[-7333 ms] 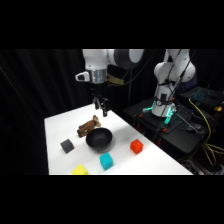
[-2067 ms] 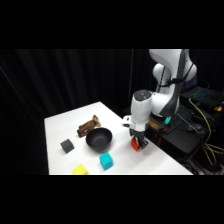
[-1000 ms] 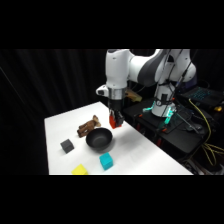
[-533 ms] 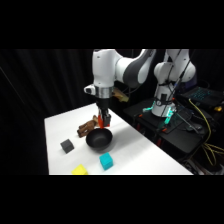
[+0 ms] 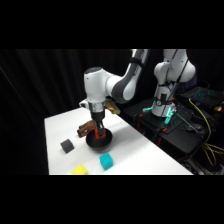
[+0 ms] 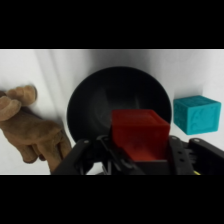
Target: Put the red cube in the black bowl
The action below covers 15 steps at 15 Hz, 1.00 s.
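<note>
My fingers [image 6: 137, 157] pinch the small bright red cube [image 6: 138, 134], hanging directly above the hollow of the round glossy black bowl [image 6: 82, 107] on the white desk [image 6: 55, 65]. I should lower slightly, stay centred, then release gently so it cannot bounce out.

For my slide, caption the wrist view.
Claw holds the red cube over the black bowl, teal cube beside it.
</note>
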Tool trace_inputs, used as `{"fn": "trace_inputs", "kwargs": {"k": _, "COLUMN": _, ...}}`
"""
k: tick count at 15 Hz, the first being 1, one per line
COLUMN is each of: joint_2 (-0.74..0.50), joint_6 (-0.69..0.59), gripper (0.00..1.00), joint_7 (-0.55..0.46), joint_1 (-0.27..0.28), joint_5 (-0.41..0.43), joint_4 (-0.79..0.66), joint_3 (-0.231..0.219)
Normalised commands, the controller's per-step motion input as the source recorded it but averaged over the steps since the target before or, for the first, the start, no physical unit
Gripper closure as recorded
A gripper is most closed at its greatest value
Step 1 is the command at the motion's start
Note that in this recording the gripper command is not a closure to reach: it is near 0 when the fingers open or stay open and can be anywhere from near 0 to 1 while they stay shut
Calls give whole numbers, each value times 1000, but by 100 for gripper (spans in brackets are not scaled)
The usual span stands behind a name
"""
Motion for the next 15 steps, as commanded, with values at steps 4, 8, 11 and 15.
{"fn": "trace_inputs", "kwargs": {"k": 4, "joint_2": 61, "joint_6": 26, "gripper": 0, "joint_7": -247, "joint_1": -39, "joint_5": 180, "joint_4": 104, "joint_3": 19}}
{"fn": "trace_inputs", "kwargs": {"k": 8, "joint_2": -164, "joint_6": -163, "gripper": 0, "joint_7": -298, "joint_1": -81, "joint_5": 261, "joint_4": 11, "joint_3": 97}}
{"fn": "trace_inputs", "kwargs": {"k": 11, "joint_2": -406, "joint_6": -339, "gripper": 0, "joint_7": -116, "joint_1": 2, "joint_5": 123, "joint_4": -95, "joint_3": 21}}
{"fn": "trace_inputs", "kwargs": {"k": 15, "joint_2": -605, "joint_6": -425, "gripper": 0, "joint_7": 75, "joint_1": 86, "joint_5": -23, "joint_4": -167, "joint_3": -40}}
